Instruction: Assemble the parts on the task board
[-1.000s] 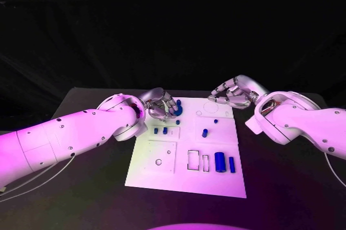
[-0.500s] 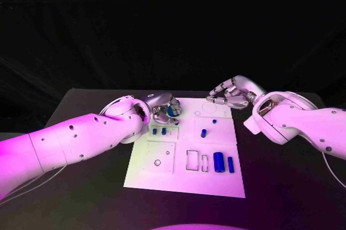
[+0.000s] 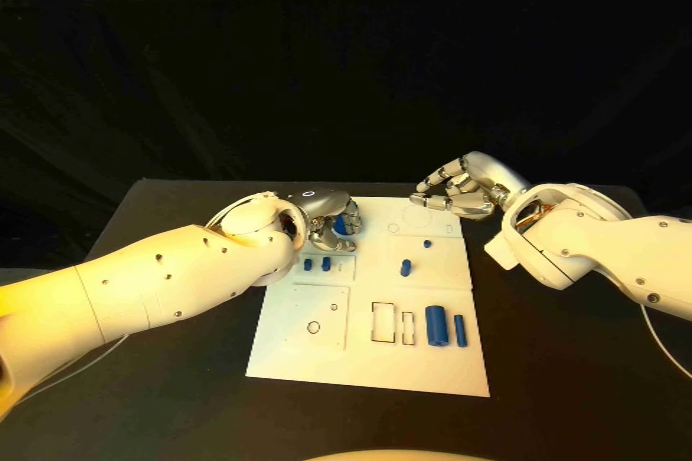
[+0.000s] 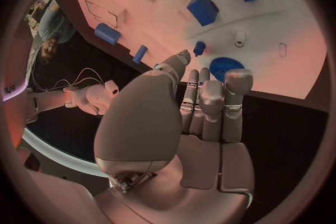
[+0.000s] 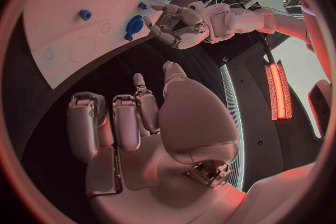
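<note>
risk: we see left hand (image 3: pixel 329 224) fingers around blue gear (image 4: pixel 226 68) at task board (image 3: pixel 325 351) far edge, hold unclear | gear could tilt/jam when seated | right hand (image 3: pixel 459 189) fingers curled, empty

Dark all round here. A black table (image 3: pixel 577 381) carries the whole scene, a matte, plain top with its far edge running straight across the head view and its near corners spreading wide towards the camera. Bare black surface shows on both flanks and along the near side. From the left wrist view the same tabletop (image 4: pixel 287 117) appears as a dark band, and from the right wrist view it is there again (image 5: pixel 42 101), flat and unmarked. Behind the table hangs a black backdrop (image 3: pixel 346 81), with soft diagonal folds catching a little light across it. It rises from the table's far edge right up to the top of the head view.
</note>
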